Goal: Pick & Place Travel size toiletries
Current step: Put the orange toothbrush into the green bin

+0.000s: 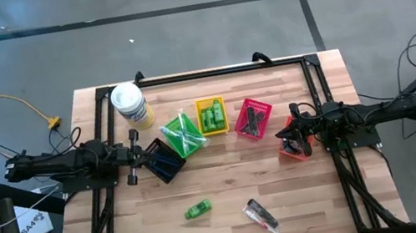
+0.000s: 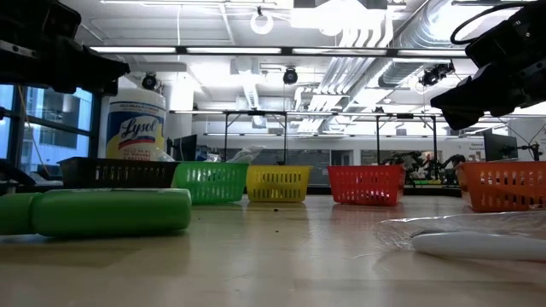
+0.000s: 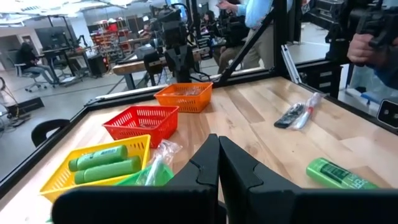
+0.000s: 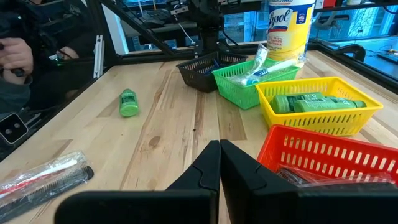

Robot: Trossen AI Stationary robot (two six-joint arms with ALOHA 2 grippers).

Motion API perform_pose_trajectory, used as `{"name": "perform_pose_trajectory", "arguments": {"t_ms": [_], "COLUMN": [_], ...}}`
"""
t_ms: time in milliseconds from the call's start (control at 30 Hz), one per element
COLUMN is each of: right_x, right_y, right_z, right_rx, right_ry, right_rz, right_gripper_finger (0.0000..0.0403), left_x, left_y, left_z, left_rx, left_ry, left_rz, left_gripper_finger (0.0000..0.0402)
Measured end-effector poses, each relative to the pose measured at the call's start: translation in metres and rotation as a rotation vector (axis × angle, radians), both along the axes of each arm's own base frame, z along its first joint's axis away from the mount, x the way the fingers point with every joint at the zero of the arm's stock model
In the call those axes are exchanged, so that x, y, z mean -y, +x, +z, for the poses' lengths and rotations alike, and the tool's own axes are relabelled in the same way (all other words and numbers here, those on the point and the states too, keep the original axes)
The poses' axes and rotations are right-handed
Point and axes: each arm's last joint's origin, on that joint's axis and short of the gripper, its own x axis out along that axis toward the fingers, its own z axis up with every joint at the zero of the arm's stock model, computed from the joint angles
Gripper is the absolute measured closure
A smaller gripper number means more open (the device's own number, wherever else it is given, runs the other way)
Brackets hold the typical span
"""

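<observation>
A bright green mini bottle (image 1: 197, 210) lies on its side on the bare wood near the front; it also shows in the wrist views (image 3: 339, 174) (image 4: 129, 102). A black comb in a clear packet (image 1: 263, 216) lies flat to its right (image 4: 43, 177). Two more green bottles lie in the yellow basket (image 3: 102, 163). My left gripper (image 1: 145, 153) hovers shut by the black basket (image 1: 163, 159). My right gripper (image 1: 293, 129) hovers shut over the orange basket (image 1: 289, 148). Neither touches anything.
A row of small baskets runs across the table's middle: black, green (image 1: 183, 135), yellow (image 1: 211, 116), red (image 1: 252, 117), orange. A white Lysol tub (image 1: 129, 104) stands at the far left. The wood around the bottle and comb is free. A person's hand (image 3: 364, 46) shows beyond the table.
</observation>
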Motion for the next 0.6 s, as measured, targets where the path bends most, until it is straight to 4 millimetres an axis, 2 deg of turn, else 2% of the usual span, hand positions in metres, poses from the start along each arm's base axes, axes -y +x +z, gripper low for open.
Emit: {"name": "perform_pose_trajectory", "arguments": {"t_ms": [600], "right_x": [0.0000], "right_y": [0.0000], "right_z": [0.0000], "right_rx": [0.000], "right_ry": [-0.003], "right_rz": [0.000], "right_gripper_finger": [0.0401], "left_x": [-0.0006], "left_y": [0.0002], "left_z": [-0.0023], "left_rx": [-0.019], "left_ry": [-0.010], "left_rz": [0.023], "left_gripper_finger": [0.0401]}}
